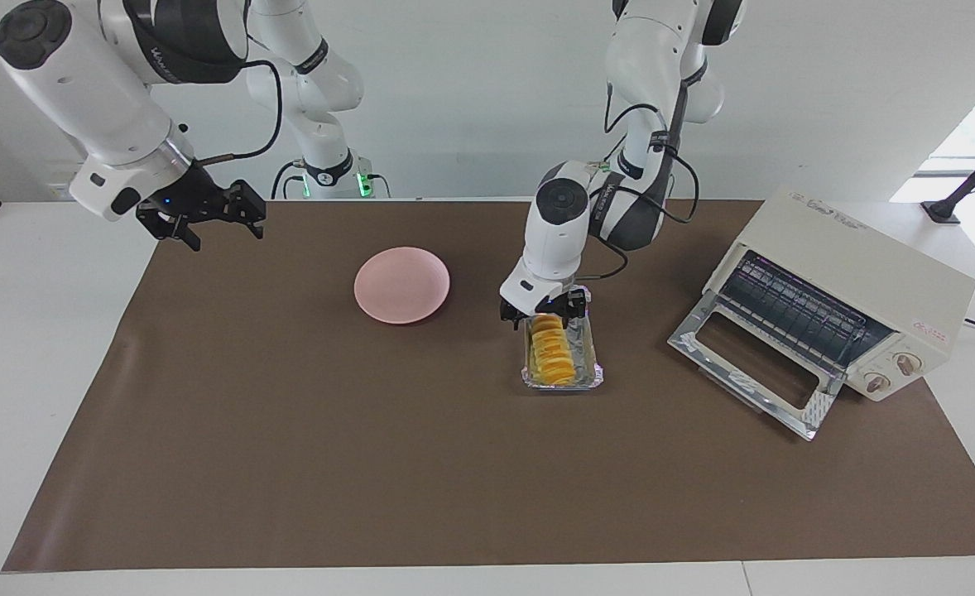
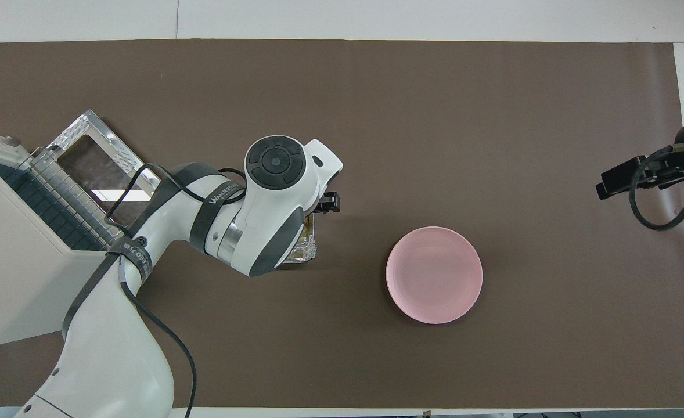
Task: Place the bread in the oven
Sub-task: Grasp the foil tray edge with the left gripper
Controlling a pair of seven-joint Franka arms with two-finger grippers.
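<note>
Two arms work over a brown mat [image 1: 289,463] that covers most of the table [image 1: 40,348]. The left gripper [image 1: 542,315] is low over the middle of the foil tray [image 1: 591,377], its fingers spread apart on either side of the bread [image 1: 552,352]; whether they touch the loaf cannot be told. The bread lies lengthwise in the foil tray, near the middle of the mat, between the pink plate [image 1: 402,284] and the oven [image 1: 852,290]. In the overhead view the left arm's wrist hides nearly all of the tray and the loaf. The oven stands at the left arm's end of the table with its glass door [image 1: 752,364] folded down onto the mat and the wire rack [image 1: 794,310] showing inside. The right gripper [image 1: 203,217] hangs in the air over the mat's edge at the right arm's end, fingers open and holding nothing, well apart from the plate.
</note>
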